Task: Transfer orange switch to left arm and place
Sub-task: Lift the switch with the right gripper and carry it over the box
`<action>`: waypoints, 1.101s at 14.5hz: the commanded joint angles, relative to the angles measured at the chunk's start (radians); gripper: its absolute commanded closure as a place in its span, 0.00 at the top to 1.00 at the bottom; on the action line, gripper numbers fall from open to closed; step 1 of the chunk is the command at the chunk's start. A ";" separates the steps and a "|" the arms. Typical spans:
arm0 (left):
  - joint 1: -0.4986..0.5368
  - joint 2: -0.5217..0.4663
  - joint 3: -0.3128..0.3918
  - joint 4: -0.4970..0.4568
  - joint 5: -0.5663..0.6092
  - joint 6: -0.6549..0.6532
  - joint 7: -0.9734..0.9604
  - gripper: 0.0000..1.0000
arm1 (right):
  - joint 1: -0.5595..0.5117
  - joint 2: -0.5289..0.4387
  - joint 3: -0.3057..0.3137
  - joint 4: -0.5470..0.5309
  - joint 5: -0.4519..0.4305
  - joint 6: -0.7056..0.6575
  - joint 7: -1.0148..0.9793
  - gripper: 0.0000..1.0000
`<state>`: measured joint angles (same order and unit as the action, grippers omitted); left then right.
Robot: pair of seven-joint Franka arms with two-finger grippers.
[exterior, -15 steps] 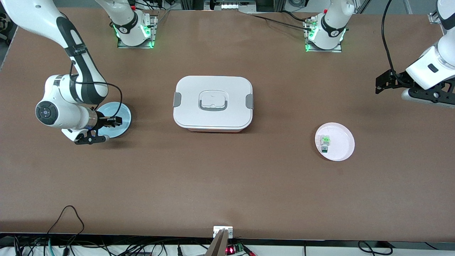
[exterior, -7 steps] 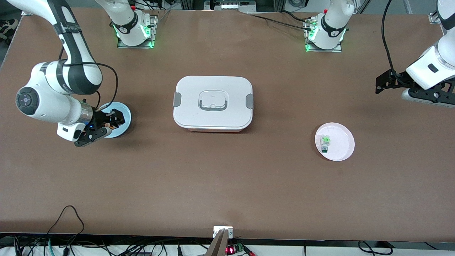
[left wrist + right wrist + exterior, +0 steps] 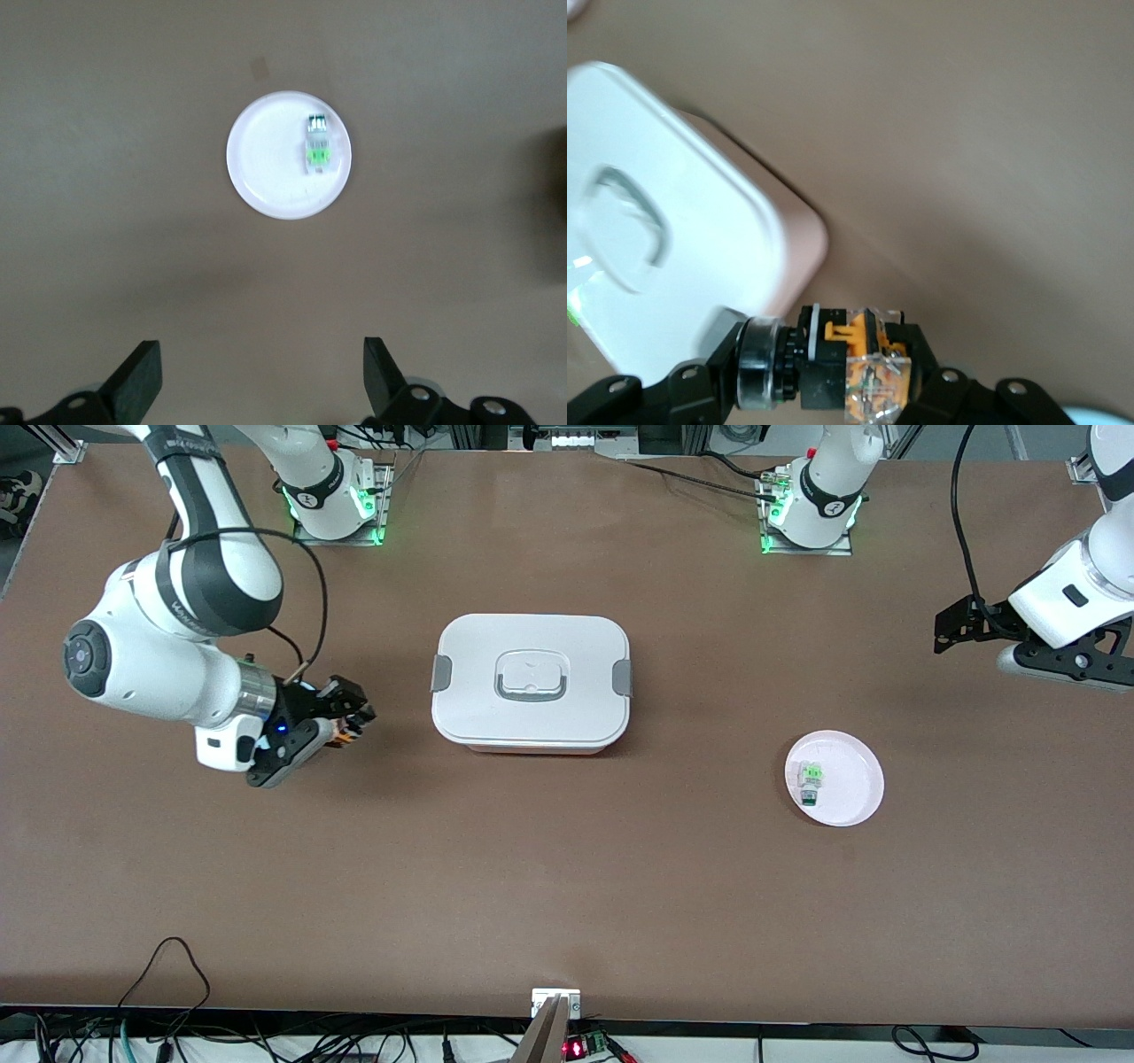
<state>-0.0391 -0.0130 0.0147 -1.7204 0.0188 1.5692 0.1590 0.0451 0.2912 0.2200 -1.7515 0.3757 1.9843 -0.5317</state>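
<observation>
Across the brown table [image 3: 567, 886] your pickup looks done — the right gripper [image 3: 350, 722] is clenched on the orange switch [image 3: 855, 359] in the air beside the box [image 3: 532, 684] — but the handover remains, your left gripper [image 3: 952, 633] waiting with jaws spread wide, well apart.

In the front view the left tool [image 3: 952, 627] sits near the frame's edge, which crops its arm, and the orange switch [image 3: 344, 729] is too small to make out. The right wrist view cuts off the box [image 3: 673, 239]; the left wrist view shows only its fingertips [image 3: 142, 376]
</observation>
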 commanded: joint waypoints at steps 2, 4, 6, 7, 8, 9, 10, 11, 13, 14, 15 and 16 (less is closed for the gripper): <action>0.057 0.036 0.016 0.010 -0.173 -0.145 0.004 1.00 | 0.074 -0.020 -0.005 0.056 0.060 -0.007 -0.060 0.14; 0.087 0.045 0.016 0.010 -0.290 -0.196 0.005 1.00 | 0.117 -0.020 -0.005 0.090 0.060 0.008 -0.060 0.14; 0.125 0.045 0.016 0.010 -0.418 -0.241 0.005 1.00 | 0.162 -0.020 -0.004 0.119 0.061 0.025 -0.060 0.14; 0.145 0.051 0.016 0.002 -0.504 -0.267 0.008 1.00 | 0.188 -0.020 -0.004 0.142 0.074 0.033 -0.053 0.14; 0.159 0.074 0.016 0.002 -0.589 -0.282 0.022 1.00 | 0.206 -0.021 -0.005 0.156 0.128 0.037 -0.057 0.14; 0.160 0.093 0.016 -0.002 -0.687 -0.288 0.036 1.00 | 0.214 -0.021 -0.005 0.158 0.185 0.053 -0.062 0.14; 0.160 0.103 0.016 -0.008 -0.771 -0.288 0.036 1.00 | 0.226 -0.027 -0.004 0.165 0.205 0.079 -0.083 0.14; 0.159 0.114 0.014 -0.010 -0.839 -0.288 0.039 1.00 | 0.248 -0.029 -0.004 0.176 0.212 0.100 -0.088 0.13; 0.159 0.116 0.005 -0.040 -0.991 -0.287 0.043 0.99 | 0.294 -0.035 -0.005 0.188 0.282 0.163 -0.090 0.12; 0.153 0.116 0.002 -0.077 -1.095 -0.279 0.045 0.99 | 0.318 -0.038 -0.005 0.191 0.310 0.198 -0.090 0.11; 0.143 0.116 0.002 -0.111 -1.208 -0.272 0.044 0.98 | 0.343 -0.043 -0.005 0.191 0.331 0.243 -0.082 0.11; 0.137 0.117 0.001 -0.139 -1.293 -0.243 0.042 0.98 | 0.370 -0.044 -0.005 0.191 0.359 0.295 -0.076 0.11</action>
<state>0.1077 0.1164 0.0167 -1.7880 -1.1261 1.2965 0.1768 0.3651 0.2630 0.2254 -1.5599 0.6788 2.2094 -0.6038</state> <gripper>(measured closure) 0.013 0.269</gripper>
